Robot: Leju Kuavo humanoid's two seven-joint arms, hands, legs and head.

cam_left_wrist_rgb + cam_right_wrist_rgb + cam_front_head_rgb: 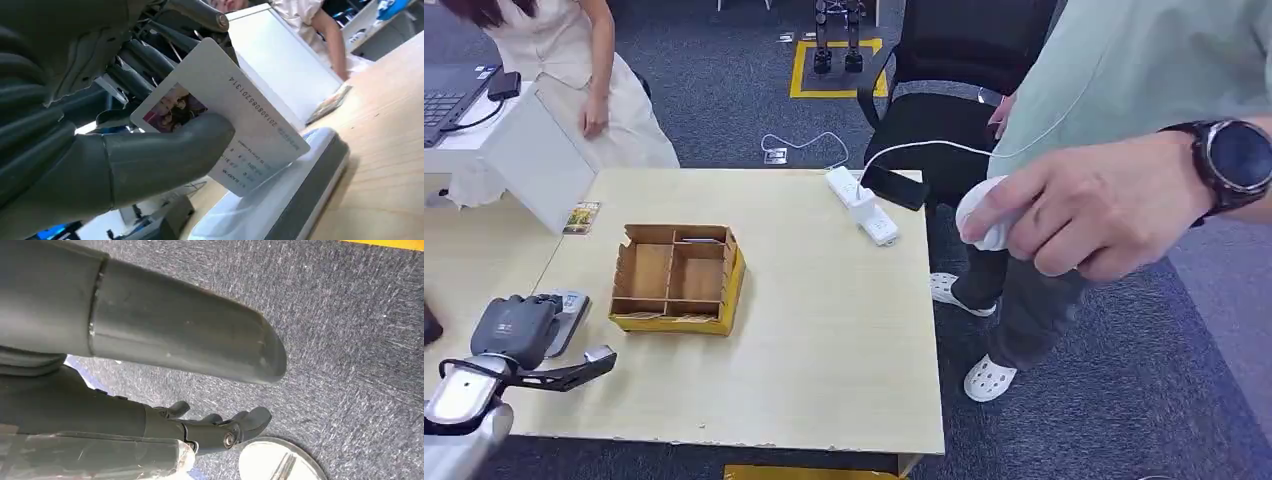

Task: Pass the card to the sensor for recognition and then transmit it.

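Observation:
My left hand (516,330) hovers at the table's near left, over the grey-and-white sensor pad (570,312). In the left wrist view the hand (125,150) pinches a white ID card (235,130) with a photo and printed numbers between thumb and fingers. The card's lower edge sits just above the sensor (280,200); whether it touches is unclear. My right hand (215,427) hangs over the carpet with its fingers loosely apart and nothing in it.
A yellow cardboard divider box (679,278) stands mid-table. A white power strip (862,205) and a black phone (894,187) lie at the far edge. A person's hand with a watch (1104,205) holds a white object at the right. Another person leans by a white box (539,160) at the far left.

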